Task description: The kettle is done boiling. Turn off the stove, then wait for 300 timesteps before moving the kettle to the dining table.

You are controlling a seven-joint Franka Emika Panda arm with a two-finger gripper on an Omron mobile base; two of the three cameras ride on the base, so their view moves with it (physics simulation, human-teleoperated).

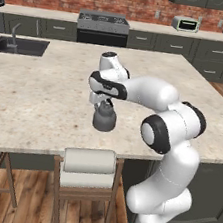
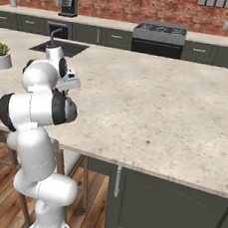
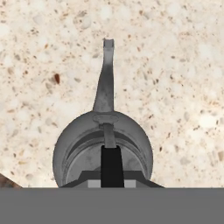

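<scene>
The small grey kettle stands on the beige speckled dining table, near its front edge. Directly above it, my gripper points straight down and is shut on the kettle's dark handle. From above in the hand view, the kettle has its spout pointing away, and my gripper is closed over the handle at its middle. Whether the kettle's base touches the stone I cannot tell. The stove sits far off against the brick wall. My own arm blocks the hand in the right base view, where the dining table spreads to the right.
A sink is set into the island's far left. A cushioned stool stands under the front edge below the kettle. A potted plant sits on the left end. A toaster oven is on the back counter.
</scene>
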